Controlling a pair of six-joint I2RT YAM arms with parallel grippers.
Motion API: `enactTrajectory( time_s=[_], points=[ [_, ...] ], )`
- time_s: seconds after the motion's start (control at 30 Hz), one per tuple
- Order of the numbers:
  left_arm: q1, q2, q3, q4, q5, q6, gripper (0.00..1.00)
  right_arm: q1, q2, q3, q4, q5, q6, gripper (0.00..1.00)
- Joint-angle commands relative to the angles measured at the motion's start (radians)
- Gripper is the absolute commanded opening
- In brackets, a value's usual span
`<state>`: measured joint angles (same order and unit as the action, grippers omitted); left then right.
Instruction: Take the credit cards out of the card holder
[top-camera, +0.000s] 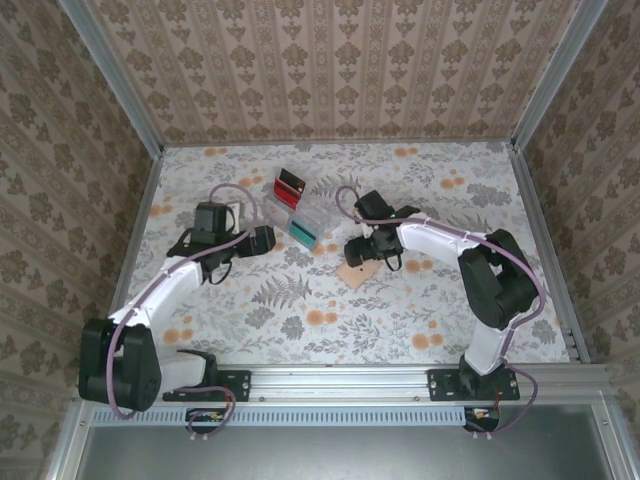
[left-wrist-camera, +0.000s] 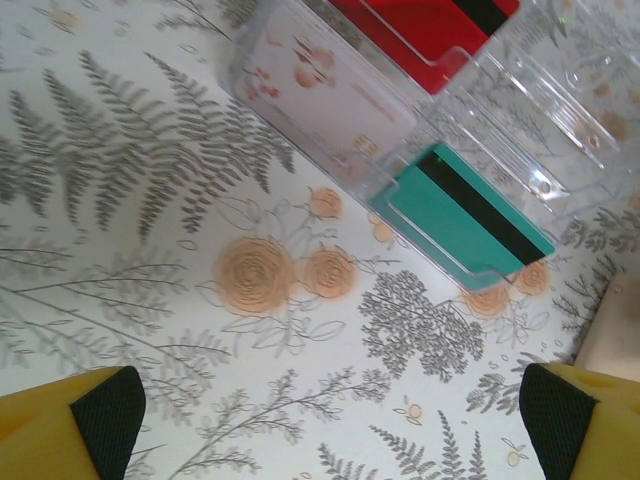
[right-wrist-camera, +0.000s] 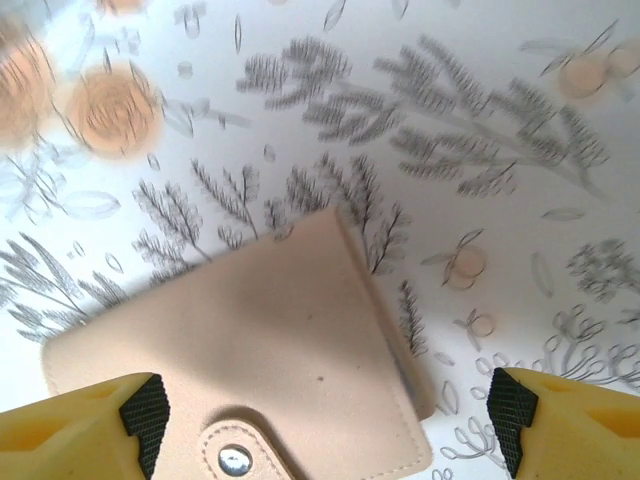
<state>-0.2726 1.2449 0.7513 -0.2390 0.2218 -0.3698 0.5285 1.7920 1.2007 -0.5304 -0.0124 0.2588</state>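
card holder (right-wrist-camera: 250, 340) closed, lower edge cut off, inside hidden, right fingers (right-wrist-camera: 145, 412) apart, left fingers (left-wrist-camera: 105, 418) apart

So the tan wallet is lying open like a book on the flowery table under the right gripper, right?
Not quite. The tan wallet isn't open: it's folded shut, with its snap flap over the front, as the right wrist view shows. The rest is right: it lies on the flowery table under the right gripper.
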Motion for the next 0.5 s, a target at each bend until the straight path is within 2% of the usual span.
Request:
enactTrajectory(
  time_s=[0.0, 0.2, 0.33, 0.47],
  points=[
    [-0.045, 0.034, 0.041, 0.018, 0.021, -0.055, 1.0, -0.002, 0.023, 0.066, -0.018, -0.055, 0.097, 0.81],
    [-0.09, 0.088, 0.046, 0.03, 0.083, -0.131, 0.91, -0.002, 0.085, 0.074, -0.022, -0.043, 0.166, 0.68],
    [-0.107, 0.107, 0.039, 0.048, 0.111, -0.155, 0.89, 0.003, 0.101, 0.069, -0.026, -0.084, 0.155, 0.63],
    [-0.135, 0.145, 0.043, 0.058, 0.142, -0.17, 0.86, 0.011, 0.111, 0.068, -0.013, -0.191, 0.119, 0.59]
  ],
)
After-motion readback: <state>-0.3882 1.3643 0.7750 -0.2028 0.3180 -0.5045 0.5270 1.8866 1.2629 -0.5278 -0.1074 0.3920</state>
